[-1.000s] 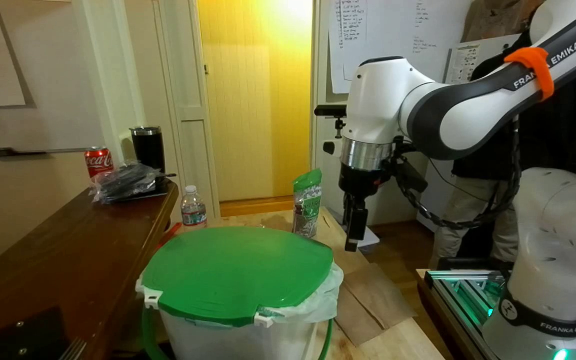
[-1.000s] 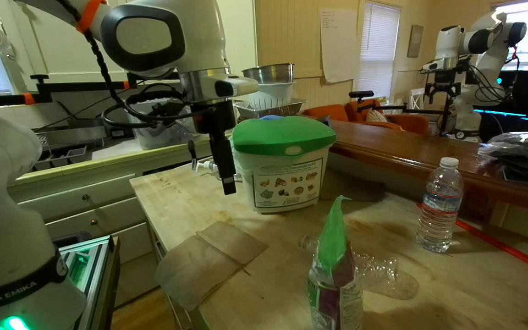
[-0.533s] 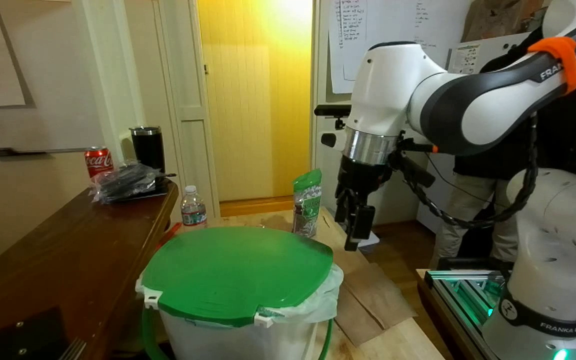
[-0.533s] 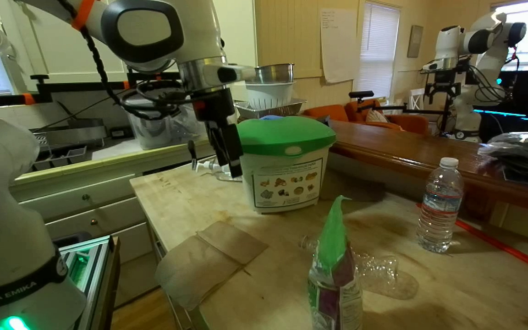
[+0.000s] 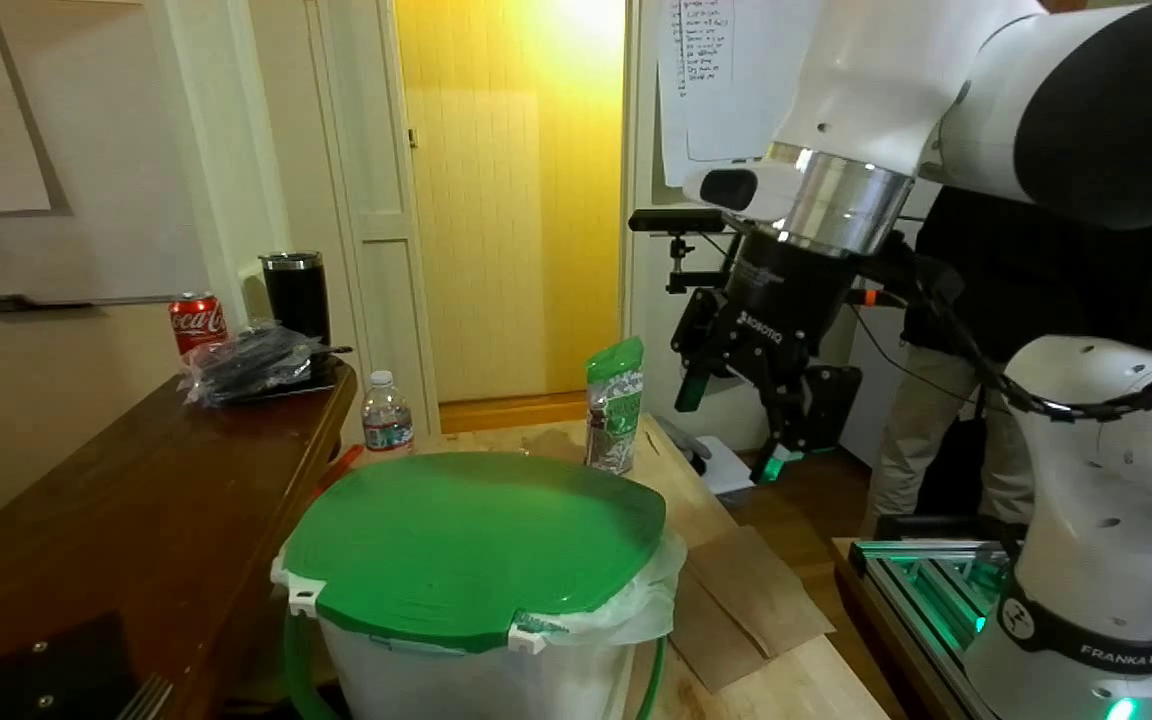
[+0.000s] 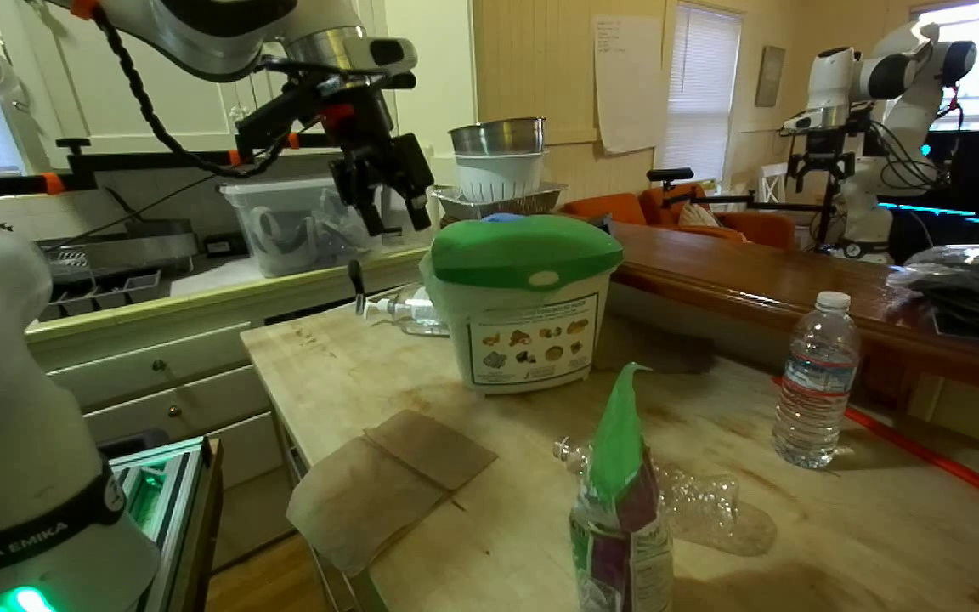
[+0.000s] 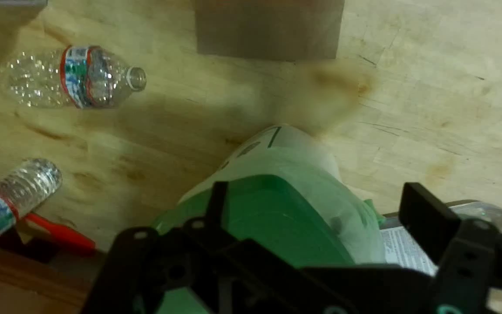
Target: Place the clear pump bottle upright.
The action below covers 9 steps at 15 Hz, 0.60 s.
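The clear pump bottle (image 6: 415,308) lies on its side on the wooden table in an exterior view, its white pump pointing left. The bin hides its base end. In the wrist view, part of the clear bottle (image 7: 479,210) and its printed label show at the right, partly behind a finger. In the remaining exterior view it is hidden behind the bin. My gripper (image 7: 314,192) is open and empty, above the green bin lid and to one side of it. In both exterior views the gripper (image 5: 731,430) (image 6: 398,225) hangs well above the table, apart from the bottle.
A white bin with a green lid (image 6: 528,246) stands beside the pump bottle. A brown paper bag (image 6: 392,489) lies flat. A green-topped pouch (image 6: 621,518) and a water bottle (image 6: 817,382) stand; another bottle (image 7: 74,78) lies flat. A raised wooden counter (image 5: 136,480) borders the table.
My gripper has risen and turned, moving away from the table and the bin's side. Its two fingers now show spread apart. The pump bottle, bin and other objects have not moved.
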Motion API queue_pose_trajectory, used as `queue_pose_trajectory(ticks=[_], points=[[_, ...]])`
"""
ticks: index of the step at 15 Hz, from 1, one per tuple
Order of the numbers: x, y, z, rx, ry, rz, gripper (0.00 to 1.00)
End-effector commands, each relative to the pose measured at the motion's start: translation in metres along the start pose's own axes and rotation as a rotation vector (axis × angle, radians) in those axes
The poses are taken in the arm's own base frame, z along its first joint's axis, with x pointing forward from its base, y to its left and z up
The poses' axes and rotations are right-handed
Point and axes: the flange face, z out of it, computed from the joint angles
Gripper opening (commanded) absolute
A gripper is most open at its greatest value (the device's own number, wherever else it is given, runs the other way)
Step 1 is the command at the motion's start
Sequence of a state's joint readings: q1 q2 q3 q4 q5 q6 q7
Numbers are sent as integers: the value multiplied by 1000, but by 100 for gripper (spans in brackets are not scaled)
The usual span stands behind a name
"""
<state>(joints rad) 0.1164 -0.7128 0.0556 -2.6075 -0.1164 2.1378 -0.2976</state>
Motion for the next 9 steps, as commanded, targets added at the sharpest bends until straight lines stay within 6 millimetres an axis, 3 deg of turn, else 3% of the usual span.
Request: queue_pose_trajectory(ticks=[1,7,8,9], points=[[15,-10,-18,-4,14,-200,100],[67,-80,-53,-9,131,-522,100],[48,-64,-51,-11,112,-431,100],[54,-76,-55,-12,123,-468,100]])
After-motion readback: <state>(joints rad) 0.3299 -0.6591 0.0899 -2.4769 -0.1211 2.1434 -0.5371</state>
